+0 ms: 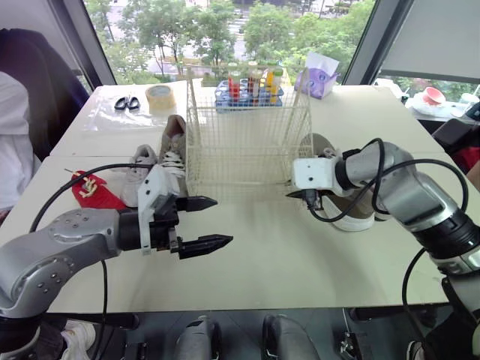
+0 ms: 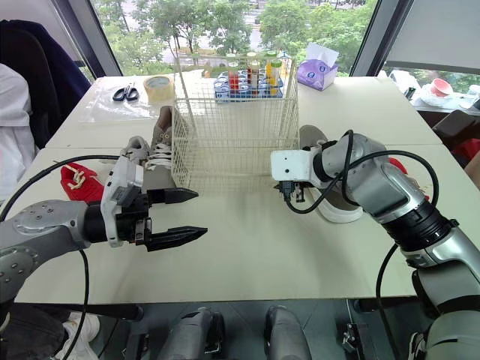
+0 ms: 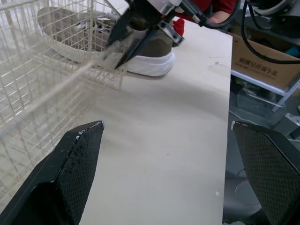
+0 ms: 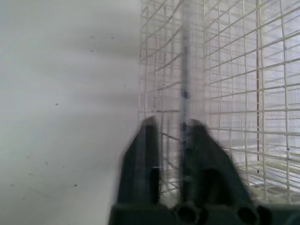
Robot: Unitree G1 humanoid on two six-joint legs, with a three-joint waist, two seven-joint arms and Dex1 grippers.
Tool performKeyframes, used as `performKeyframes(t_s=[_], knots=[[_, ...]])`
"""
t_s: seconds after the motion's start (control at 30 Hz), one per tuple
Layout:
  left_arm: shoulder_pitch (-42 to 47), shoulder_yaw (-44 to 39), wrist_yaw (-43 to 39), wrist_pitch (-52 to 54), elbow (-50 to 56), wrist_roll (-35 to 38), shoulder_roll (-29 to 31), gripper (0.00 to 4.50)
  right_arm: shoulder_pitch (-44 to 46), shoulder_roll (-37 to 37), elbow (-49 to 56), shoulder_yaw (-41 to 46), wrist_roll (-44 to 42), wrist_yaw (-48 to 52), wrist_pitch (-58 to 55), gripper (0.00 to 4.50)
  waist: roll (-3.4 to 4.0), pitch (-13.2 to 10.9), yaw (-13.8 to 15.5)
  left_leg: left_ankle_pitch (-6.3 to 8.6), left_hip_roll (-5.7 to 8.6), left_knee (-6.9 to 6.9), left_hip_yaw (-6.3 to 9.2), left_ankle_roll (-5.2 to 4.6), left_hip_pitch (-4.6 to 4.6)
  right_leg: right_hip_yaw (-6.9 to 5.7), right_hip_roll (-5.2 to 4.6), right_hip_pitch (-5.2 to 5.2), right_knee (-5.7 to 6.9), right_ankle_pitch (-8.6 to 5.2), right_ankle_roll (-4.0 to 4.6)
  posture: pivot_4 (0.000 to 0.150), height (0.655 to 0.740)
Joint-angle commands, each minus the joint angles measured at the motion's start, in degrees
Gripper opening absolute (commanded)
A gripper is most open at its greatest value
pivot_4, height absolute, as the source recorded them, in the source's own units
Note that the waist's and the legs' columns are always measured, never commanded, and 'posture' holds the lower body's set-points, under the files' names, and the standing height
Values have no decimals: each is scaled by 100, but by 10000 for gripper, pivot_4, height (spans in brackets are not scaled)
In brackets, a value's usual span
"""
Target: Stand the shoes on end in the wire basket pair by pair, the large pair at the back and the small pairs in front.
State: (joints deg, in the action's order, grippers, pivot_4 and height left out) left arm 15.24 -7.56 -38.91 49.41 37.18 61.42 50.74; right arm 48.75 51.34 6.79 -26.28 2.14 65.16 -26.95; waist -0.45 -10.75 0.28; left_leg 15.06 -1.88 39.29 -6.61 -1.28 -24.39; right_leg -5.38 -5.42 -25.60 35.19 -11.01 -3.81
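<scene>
Right gripper [image 4: 172, 122]: fingers pinching together on the front-right corner wire of the wire basket [image 1: 247, 135]. Left gripper [image 1: 223, 220]: fingers spread wide, holding nothing, hovering over the table [image 1: 300, 262] just off the basket's front-left corner.

Basket is sitting empty mid-table. It is probably light, stiff and prone to sliding on the smooth top, so the corner post is a fair hold.

Grey shoes [image 1: 174, 142] are lying beside its left wall, a small red shoe [image 1: 94, 191] further left, and a brown shoe [image 1: 352, 214] on the right, behind the arm. Likely soft uppers and firm soles, so best taken at the heel collar.

Tape roll [image 1: 159, 96], scissors [image 1: 127, 103] and bottle tray [image 1: 247, 86] are sitting behind. Windows are showing trees.
</scene>
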Motion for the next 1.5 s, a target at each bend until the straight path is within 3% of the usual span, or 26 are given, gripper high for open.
performKeyframes(t_s=[0.03, 0.1, 0.23, 0.33, 0.4, 0.57, 0.63, 0.83, 1.1, 1.43, 1.5], knots=[[-48, -40, 16, -38, 28, 134, -178, 45000, 107, -51, 463, 625, -172, -68, -113, 30013, 1, -1, 11, 0, 0, 0, 0, 0, 0, 0, -1, 0, 0, 1, -1, 1500, 7400], [-69, -105, 157, -18, -82, 251, -373, 45000, 90, -12, 747, 963, -486, 57, -383, 39892, 1, -1, 38, 0, 0, 0, 1, -1, -2, 0, -2, 0, -1, 1, -2, 1500, 7400], [-192, -102, 386, 30, -136, 376, -655, 45000, 49, 139, 1451, 2586, -1795, 65, -1915, 39892, -1, -2, 56, 3, 1, 0, 12, -5, -2, -4, -8, 7, -2, 1, -3, 1500, 7400], [-300, -102, 863, -42, -213, 619, -1169, 45000, -248, -54, 1718, 3902, -2142, -719, -2941, 39892, -10, 4, 61, 19, 3, 1, 20, -33, 0, -9, -14, 17, -7, 1, -2, 1500, 7400], [-533, -34, 1152, -149, -125, 529, -1506, 45000, -699, -382, 1891, 4575, -1964, -1496, -3037, 42587, -36, 22, 50, 23, 2, 2, 23, -39, 2, -11, -14, 20, -8, -1, 2, 1500, 7400], [-1014, 421, 1996, -438, 383, 175, -2433, 45000, -2099, -1677, 2544, 6380, -1933, -2978, -2876, 42587, -34, 23, 68, 23, 3, -1, 24, -40, 5, -10, -14, 23, -3, 2, -1, 1500, 7400], [-1218, 790, 2087, -516, 573, -168, -2606, 45000, -2711, -2078, 2904, 6638, -1939, -3360, -2957, 42587, -27, 26, 69, 23, 4, -1, 24, -39, 4, -11, -14, 23, -1, 2, -2, 1500, 7400], [-1585, 1547, 2036, -651, 725, -1001, -2607, 45000, -3572, -2501, 3357, 6385, -2142, -3836, -2948, 42587, 30, 58, -17, 25, 2, -2, 19, -42, 16, -5, -8, 24, -3, -14, 23, 1500, 7400], [-1610, 1742, 1696, -740, 575, -1298, -2564, 45000, -4061, -2344, 2122, 5455, -1844, -3813, -1495, 42587, 35, 62, 24, 25, 3, -8, 28, -42, 23, -6, -5, 28, -1, -40, 52, 1500, 7400], [-1590, 1619, 1503, -792, 417, -1628, -2414, 45000, -4506, -2631, 1121, 4870, -1933, -3811, -597, 42587, 35, 62, 33, 26, 2, -8, 29, -43, 21, -7, -4, 27, -2, -42, 49, 1500, 7400], [-1600, 1596, 1447, -761, 433, -1637, -2359, 45000, -4500, -2649, 1073, 4805, -1969, -3814, -506, 36523, 35, 62, 33, 26, 2, -8, 30, -43, 21, -7, -4, 27, -2, -42, 49, 1500, 7400]])
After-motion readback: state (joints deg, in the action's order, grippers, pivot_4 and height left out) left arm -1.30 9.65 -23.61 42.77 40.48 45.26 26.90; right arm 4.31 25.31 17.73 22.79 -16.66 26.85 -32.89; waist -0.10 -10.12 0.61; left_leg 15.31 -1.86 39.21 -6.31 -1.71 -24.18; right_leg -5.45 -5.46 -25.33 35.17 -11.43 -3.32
